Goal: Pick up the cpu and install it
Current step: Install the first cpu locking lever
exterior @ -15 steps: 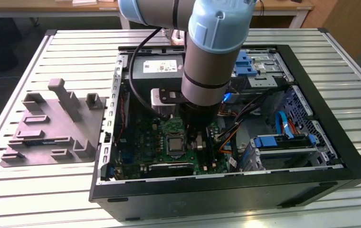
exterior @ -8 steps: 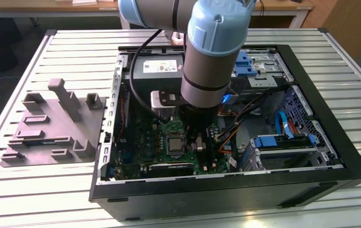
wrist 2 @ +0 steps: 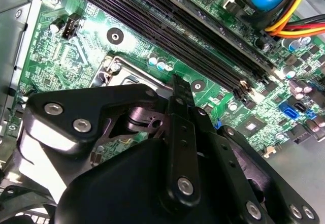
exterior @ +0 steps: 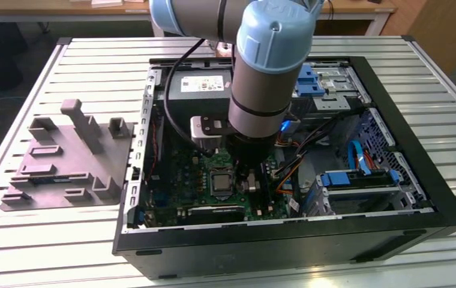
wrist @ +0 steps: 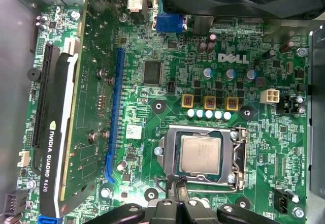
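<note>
The cpu [wrist: 200, 154] lies seated in its socket [wrist: 238, 155], the gripper [wrist: 176, 187] at its six o'clock edge, fingers pinched together, grasping nothing.

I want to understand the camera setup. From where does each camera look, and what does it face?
Exterior view: off the arm, above, facing the open computer case, the grey tray and the arm.
First wrist view: on the arm, facing the motherboard; the cpu sits in its socket, the gripper at its edge.
Second wrist view: low behind the gripper, across the motherboard.
Both wrist views share the gripper and socket.
</note>
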Tool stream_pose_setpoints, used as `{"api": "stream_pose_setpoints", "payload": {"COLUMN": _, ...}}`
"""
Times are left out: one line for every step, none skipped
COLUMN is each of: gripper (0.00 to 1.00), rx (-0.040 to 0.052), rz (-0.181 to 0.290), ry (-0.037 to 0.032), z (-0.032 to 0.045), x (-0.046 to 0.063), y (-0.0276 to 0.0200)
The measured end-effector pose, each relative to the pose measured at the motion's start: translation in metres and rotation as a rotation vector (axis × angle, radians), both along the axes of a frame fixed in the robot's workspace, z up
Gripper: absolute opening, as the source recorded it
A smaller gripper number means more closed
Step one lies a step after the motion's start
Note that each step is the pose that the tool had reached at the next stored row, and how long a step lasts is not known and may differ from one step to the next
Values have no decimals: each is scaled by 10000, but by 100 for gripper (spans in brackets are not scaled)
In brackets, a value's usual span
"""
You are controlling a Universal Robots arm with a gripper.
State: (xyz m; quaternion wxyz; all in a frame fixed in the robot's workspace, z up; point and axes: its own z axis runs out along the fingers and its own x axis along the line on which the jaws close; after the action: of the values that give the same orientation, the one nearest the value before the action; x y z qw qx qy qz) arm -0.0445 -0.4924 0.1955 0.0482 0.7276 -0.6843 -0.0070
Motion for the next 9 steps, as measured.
{"api": "stream_pose_setpoints", "payload": {"gripper": 11, "rx": -4, "rz": 1, "ry": 0, "z": -4, "x": 0, "y": 0}}
{"api": "stream_pose_setpoints", "payload": {"gripper": 11, "rx": -10, "rz": 3, "ry": 0, "z": -8, "x": 0, "y": 0}}
{"api": "stream_pose_setpoints", "payload": {"gripper": 11, "rx": -15, "rz": 4, "ry": 0, "z": -12, "x": 0, "y": 0}}
{"api": "stream_pose_setpoints", "payload": {"gripper": 11, "rx": -16, "rz": 5, "ry": 0, "z": -16, "x": 0, "y": 0}}
{"api": "stream_pose_setpoints", "payload": {"gripper": 11, "rx": -16, "rz": 4, "ry": 1, "z": -20, "x": 0, "y": 0}}
{"api": "stream_pose_setpoints", "payload": {"gripper": 11, "rx": -16, "rz": 4, "ry": 0, "z": -24, "x": 0, "y": 0}}
{"api": "stream_pose_setpoints", "payload": {"gripper": 11, "rx": -16, "rz": 4, "ry": 0, "z": -29, "x": 0, "y": 0}}
{"api": "stream_pose_setpoints", "payload": {"gripper": 11, "rx": -15, "rz": 4, "ry": 0, "z": -35, "x": 0, "y": 0}}
{"api": "stream_pose_setpoints", "payload": {"gripper": 11, "rx": -16, "rz": 4, "ry": 0, "z": -39, "x": 0, "y": 0}}
